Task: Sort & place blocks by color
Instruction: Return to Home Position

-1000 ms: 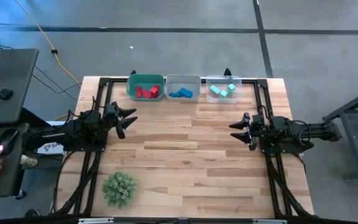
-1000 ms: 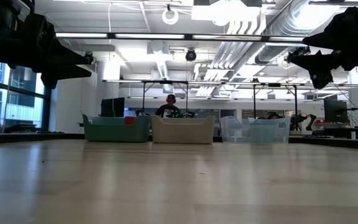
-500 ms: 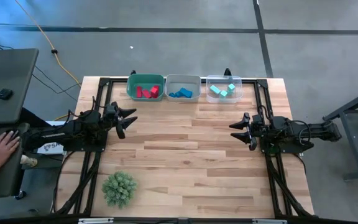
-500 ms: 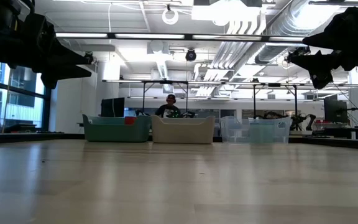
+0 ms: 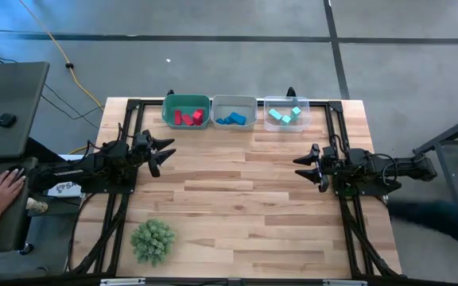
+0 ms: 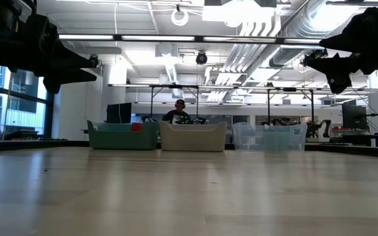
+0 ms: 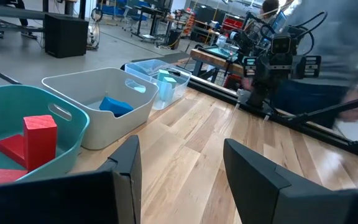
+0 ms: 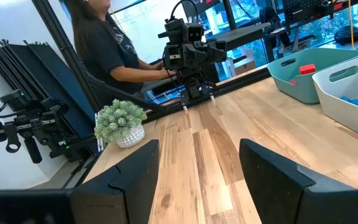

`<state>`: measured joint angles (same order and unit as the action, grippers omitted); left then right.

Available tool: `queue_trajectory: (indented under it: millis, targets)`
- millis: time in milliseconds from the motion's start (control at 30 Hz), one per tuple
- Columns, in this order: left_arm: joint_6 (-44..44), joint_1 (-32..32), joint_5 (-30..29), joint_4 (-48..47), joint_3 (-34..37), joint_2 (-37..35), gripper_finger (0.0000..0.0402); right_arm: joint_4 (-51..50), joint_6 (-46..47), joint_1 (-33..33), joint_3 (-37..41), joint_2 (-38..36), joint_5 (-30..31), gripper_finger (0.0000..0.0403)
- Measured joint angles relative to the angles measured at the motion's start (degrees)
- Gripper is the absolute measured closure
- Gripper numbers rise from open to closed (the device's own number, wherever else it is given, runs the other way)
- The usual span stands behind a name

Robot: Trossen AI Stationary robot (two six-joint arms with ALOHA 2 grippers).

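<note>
Blocks [image 5: 189, 117] all binned at far edge of table [image 5: 237, 214]: red blocks [image 5: 183, 117] in green bin [image 5: 166, 111], blue blocks [image 5: 231, 119] in gray bin [image 5: 234, 98], teal blocks [image 5: 285, 116] in clear bin [image 5: 286, 99]. Left gripper [image 5: 164, 156] raised over table's left side, jaws partly open, nothing held. Right gripper [image 5: 307, 173] raised over right side, jaws about half open, nothing held. Green plant [image 5: 152, 241] near front left corner, well apart from bins. Person's hand [image 5: 5, 187] off table, far left.

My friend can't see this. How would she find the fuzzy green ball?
Find the wooden table. Three bins line its far edge; the green ball sits alone near the opposite edge, on the left arm's side. Nothing else looks spiky.
</note>
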<state>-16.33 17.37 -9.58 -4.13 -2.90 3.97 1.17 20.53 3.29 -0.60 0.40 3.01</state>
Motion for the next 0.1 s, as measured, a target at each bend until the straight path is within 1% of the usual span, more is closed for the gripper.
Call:
queue_trajectory:
  millis: [100]
  targets:
    - [0.01, 0.00, 0.00, 0.01, 0.00, 0.00, 0.0254, 0.00, 0.00, -0.02, 0.00, 0.02, 0.00, 0.0190]
